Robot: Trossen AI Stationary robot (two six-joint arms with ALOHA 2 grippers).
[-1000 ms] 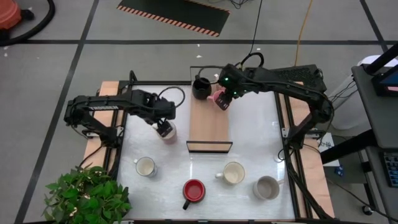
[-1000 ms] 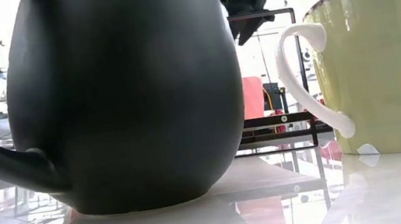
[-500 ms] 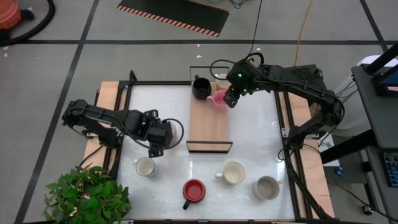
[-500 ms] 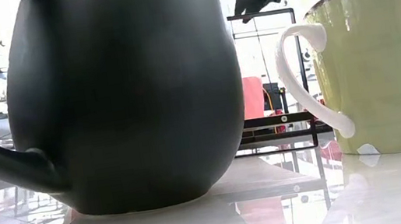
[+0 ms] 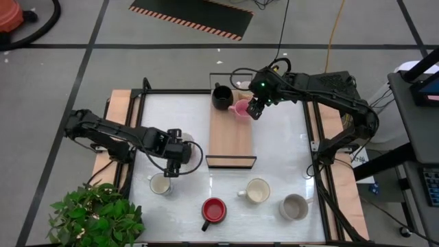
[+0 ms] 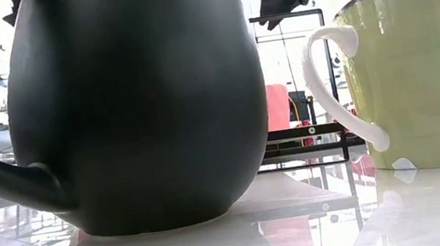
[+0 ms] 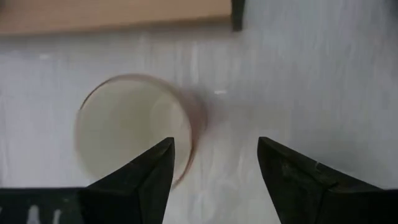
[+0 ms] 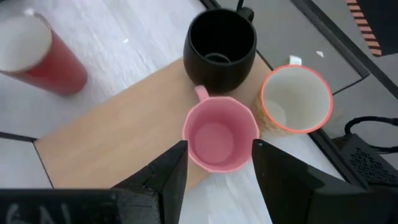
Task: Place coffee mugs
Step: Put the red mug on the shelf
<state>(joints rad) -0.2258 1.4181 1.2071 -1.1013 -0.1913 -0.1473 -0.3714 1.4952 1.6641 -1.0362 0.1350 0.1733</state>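
Note:
A black mug [image 5: 221, 96], a pink mug [image 5: 240, 108] and a cream mug with an orange rim [image 8: 295, 102] stand together at the far end of the wooden tray [image 5: 231, 140]. My right gripper [image 8: 217, 146] hangs open just above the pink mug [image 8: 221, 138], a finger on either side, touching nothing. My left gripper [image 7: 214, 146] is open over bare table. Just to its far side stands a red-walled cup [image 7: 134, 130], and on its near side a cream mug [image 5: 160, 184]. In the high view this gripper [image 5: 171, 167] points down, left of the tray's near end.
A red mug [image 5: 214, 209], a cream mug [image 5: 258, 191] and a grey mug [image 5: 295, 206] stand along the near edge. A potted plant [image 5: 96, 219] sits at the near left corner. The black wire frame [image 5: 231, 162] closes the tray's near end.
My left gripper has drawn away from the red-walled cup toward the table's near edge, sinking and rolling as it went; the cup stays standing on the table. My right gripper has risen a little off the pink mug, which stays on the tray.

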